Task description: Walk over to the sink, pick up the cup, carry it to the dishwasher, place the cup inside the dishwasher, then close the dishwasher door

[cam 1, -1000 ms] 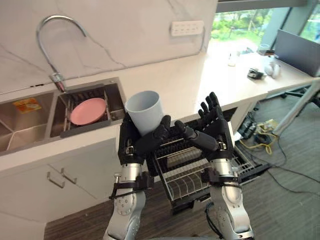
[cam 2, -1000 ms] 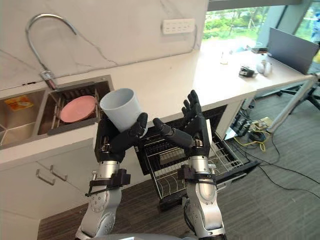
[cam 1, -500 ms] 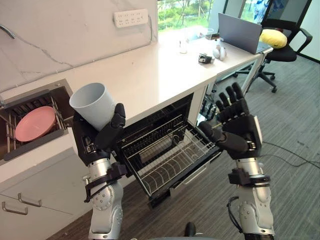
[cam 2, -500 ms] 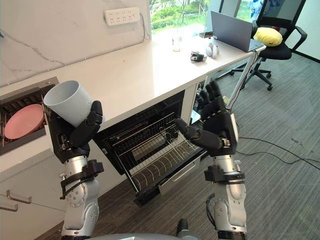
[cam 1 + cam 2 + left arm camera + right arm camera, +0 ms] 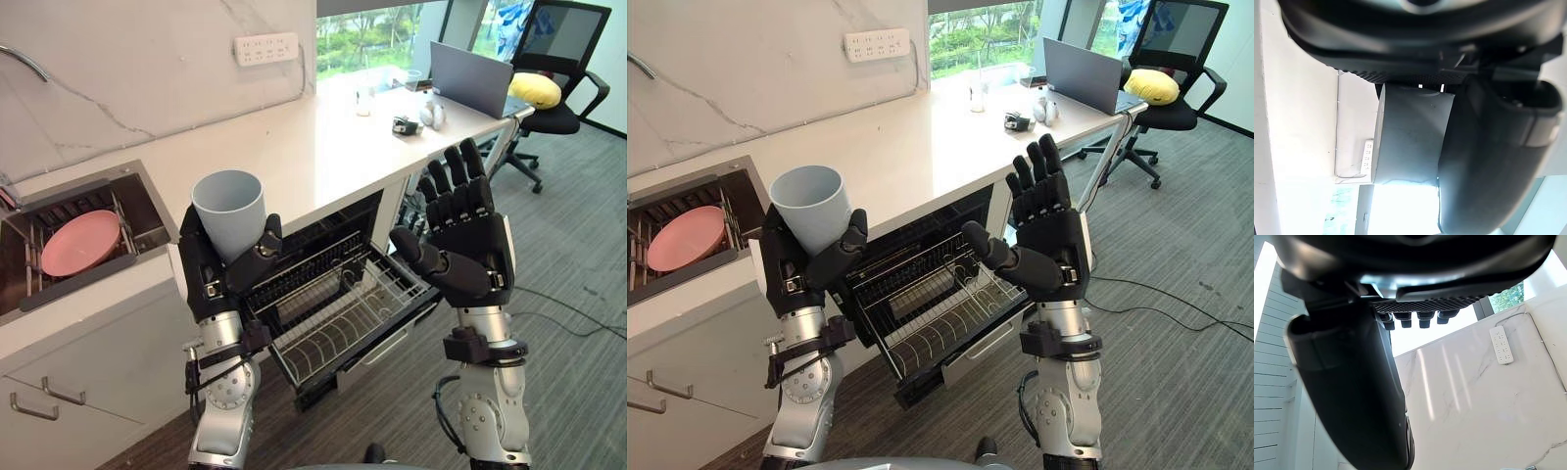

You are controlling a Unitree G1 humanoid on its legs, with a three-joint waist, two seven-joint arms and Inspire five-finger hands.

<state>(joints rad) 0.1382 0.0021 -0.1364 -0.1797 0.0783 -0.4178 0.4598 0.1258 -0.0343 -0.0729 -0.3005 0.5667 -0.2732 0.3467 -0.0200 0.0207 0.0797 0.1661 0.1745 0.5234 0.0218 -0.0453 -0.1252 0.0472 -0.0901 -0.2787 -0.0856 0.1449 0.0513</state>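
My left hand (image 5: 217,274) is shut on a pale blue-grey cup (image 5: 230,212), held upright at chest height with its mouth up. In the left wrist view the cup (image 5: 1410,132) sits against the palm with the thumb (image 5: 1488,161) curled round it. Below and between the hands the dishwasher (image 5: 338,304) stands open under the white counter, its wire rack (image 5: 936,313) pulled out. My right hand (image 5: 465,245) is raised to the right of the rack, fingers straight, holding nothing.
A sink (image 5: 147,211) at the left holds a pink plate (image 5: 80,242) on a rack. The white counter (image 5: 313,147) runs right to a laptop (image 5: 470,78) and small items. An office chair (image 5: 558,59) with a yellow cushion stands beyond. Grey carpet floor lies right of the dishwasher.
The whole view has shifted slightly as the camera moved. The left hand with the cup has barely moved. The right hand stays raised and open.
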